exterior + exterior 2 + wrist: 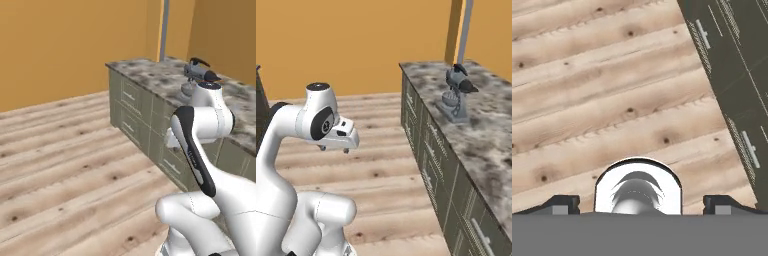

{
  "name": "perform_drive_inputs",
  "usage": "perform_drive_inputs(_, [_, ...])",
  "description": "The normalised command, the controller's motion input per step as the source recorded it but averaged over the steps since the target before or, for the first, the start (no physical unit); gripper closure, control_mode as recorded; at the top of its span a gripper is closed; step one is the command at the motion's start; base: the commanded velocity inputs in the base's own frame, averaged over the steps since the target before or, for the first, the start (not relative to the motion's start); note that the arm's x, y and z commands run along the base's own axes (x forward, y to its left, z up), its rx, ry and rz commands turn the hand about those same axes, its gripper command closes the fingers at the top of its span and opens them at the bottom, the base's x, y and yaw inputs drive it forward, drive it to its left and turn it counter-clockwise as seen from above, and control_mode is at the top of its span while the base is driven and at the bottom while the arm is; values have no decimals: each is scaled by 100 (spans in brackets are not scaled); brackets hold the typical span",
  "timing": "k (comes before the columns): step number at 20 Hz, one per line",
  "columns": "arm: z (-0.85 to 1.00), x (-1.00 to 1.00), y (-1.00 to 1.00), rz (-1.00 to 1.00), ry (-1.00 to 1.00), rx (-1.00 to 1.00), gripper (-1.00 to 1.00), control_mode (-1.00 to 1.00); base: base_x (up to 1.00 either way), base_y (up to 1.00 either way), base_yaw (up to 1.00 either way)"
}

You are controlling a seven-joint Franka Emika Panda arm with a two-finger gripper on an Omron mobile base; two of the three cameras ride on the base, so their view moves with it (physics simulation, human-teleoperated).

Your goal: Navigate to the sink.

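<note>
Still driving to find the sink: gripper (641,202) spread wide and empty over wood floor (65,165), island counter (476,135) beside; next, steer onward

floor (65,150): I see open wood planks left & far, free to pass
cabinets (431,150): block right side
mixer (456,95): on counter (486,145), obstacle

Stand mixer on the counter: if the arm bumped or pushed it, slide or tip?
The stand mixer looks top-heavy: bulky head over a narrower base, so a high push may tip it. It stands on a flat base on the marbled counter, so a low push would probably slide it. Likely heavy for its size.
</note>
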Motion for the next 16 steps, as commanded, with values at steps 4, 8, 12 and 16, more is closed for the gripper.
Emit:
perform_drive_inputs(4, [0, 0, 0, 0, 0, 0, -100, 100, 63, 56, 65])
perform_drive_inputs(8, [0, 0, 0, 0, 0, 0, -100, 100, 68, 52, 65])
perform_drive_inputs(12, [0, 0, 0, 0, 0, 0, -100, 100, 71, 53, 64])
perform_drive_inputs(16, [0, 0, 0, 0, 0, 0, -100, 100, 70, 54, 64])
